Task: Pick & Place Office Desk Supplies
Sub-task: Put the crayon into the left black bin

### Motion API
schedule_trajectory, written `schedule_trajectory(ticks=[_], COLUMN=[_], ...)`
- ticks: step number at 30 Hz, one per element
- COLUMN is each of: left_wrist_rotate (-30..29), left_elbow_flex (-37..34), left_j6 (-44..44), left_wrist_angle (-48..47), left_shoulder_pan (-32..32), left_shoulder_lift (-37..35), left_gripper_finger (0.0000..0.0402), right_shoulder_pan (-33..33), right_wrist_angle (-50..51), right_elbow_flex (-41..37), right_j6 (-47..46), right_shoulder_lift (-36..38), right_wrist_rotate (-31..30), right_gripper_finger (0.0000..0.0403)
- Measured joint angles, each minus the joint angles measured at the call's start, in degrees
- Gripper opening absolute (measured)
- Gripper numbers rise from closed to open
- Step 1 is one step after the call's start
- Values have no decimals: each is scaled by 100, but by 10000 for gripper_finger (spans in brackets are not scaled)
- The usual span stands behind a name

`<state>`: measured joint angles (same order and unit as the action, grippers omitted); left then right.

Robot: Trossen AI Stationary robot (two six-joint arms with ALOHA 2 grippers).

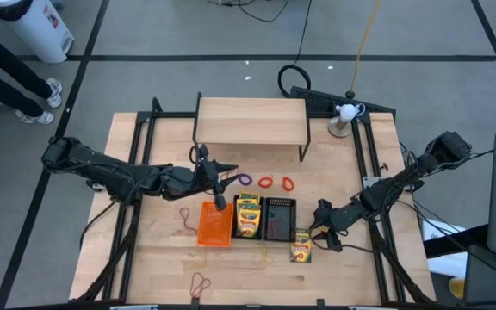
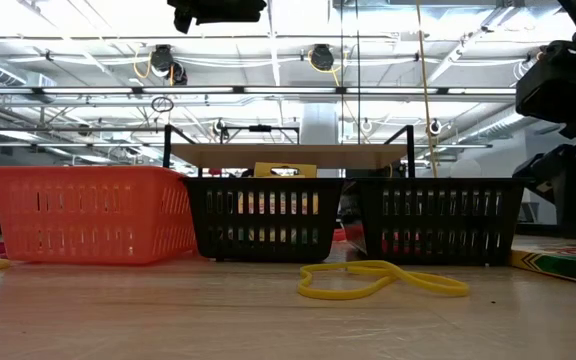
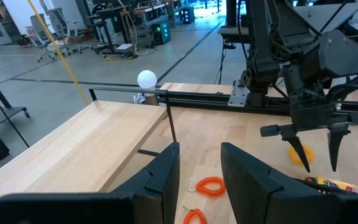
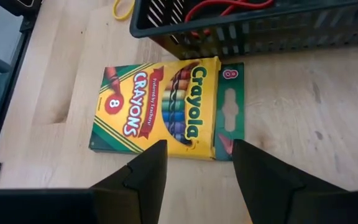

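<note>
Three mesh trays sat side by side mid-table in the high view: orange tray on the left, middle black tray stuffed with crayon boxes, right black tray with something red inside. The left gripper hung high above the table, beyond the orange tray's far edge, fingers parted, holding nothing. The right gripper hovered beside a loose box lying flat on the wood, off the right tray's near corner. Purple, red and orange loops lay in a line beyond the trays, before a wooden shelf.

Low view: all three trays stood on the grainy tabletop, slotted walls upright, and a thin yellow band curled flat in front of them.

Left wrist view: dark angular fingers stood apart, and orange coils rested on the wood beyond.

Right wrist view: fingers spread over the glossy cardboard box, not touching it, the box just beside the black tray's ribbed wall.
</note>
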<state>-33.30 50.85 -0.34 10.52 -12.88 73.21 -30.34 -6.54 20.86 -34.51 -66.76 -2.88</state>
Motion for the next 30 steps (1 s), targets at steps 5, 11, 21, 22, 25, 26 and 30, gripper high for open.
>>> schedule_trajectory(ticks=[5, 11, 21, 22, 25, 26, 30], left_wrist_rotate=[0, -2, -2, -2, -4, -4, -2], left_elbow_flex=[0, 0, 0, 0, 0, 0, 0], left_j6=[0, -22, -20, -20, -20, -20, -20], left_wrist_angle=[-1, -4, -4, -4, -4, -4, -4], left_shoulder_pan=[0, 0, -30, -41, -98, -123, -189], left_shoulder_lift=[0, 0, 0, 0, 0, 0, 0], left_gripper_finger=[120, 120, 120, 120, 120, 120, 120], right_shoulder_pan=[-10, -23, -25, -25, -25, -25, -12], right_wrist_angle=[-213, -990, -965, -963, -953, -939, -860], right_elbow_flex=[0, 0, 2, 2, 2, 2, 5], right_j6=[60, 200, -36, -36, -37, -38, -136], right_shoulder_lift=[-96, -641, -1001, -999, -999, -999, -997], right_wrist_rotate=[-101, -209, 1, 1, 1, 0, -10], right_gripper_finger=[171, 171, 171, 171, 171, 171, 153])
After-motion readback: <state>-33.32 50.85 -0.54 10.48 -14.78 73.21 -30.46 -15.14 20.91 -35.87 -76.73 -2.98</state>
